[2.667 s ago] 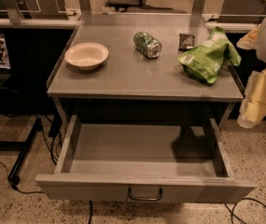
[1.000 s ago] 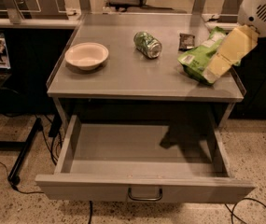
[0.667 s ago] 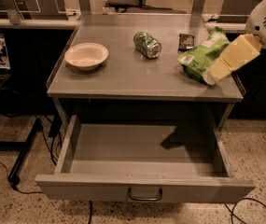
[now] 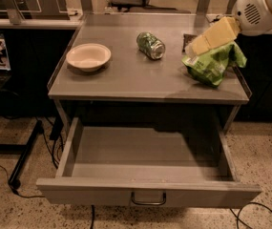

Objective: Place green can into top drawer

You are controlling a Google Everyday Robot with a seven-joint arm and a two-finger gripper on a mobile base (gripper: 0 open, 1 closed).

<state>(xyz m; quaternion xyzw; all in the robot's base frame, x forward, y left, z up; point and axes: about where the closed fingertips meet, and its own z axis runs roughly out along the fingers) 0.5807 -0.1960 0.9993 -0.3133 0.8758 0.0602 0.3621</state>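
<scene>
Gripper over chip bag – green can on tbl, top drawer open

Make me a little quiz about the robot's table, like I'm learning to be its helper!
1. True or false: the green can lies on its side on the table.
2. Fill in: the top drawer stands ____ (open or shut).
3. The pincer hangs closest to: A the green can, B the chip bag, C the top drawer.
Key: 1 true; 2 open; 3 B.
</scene>
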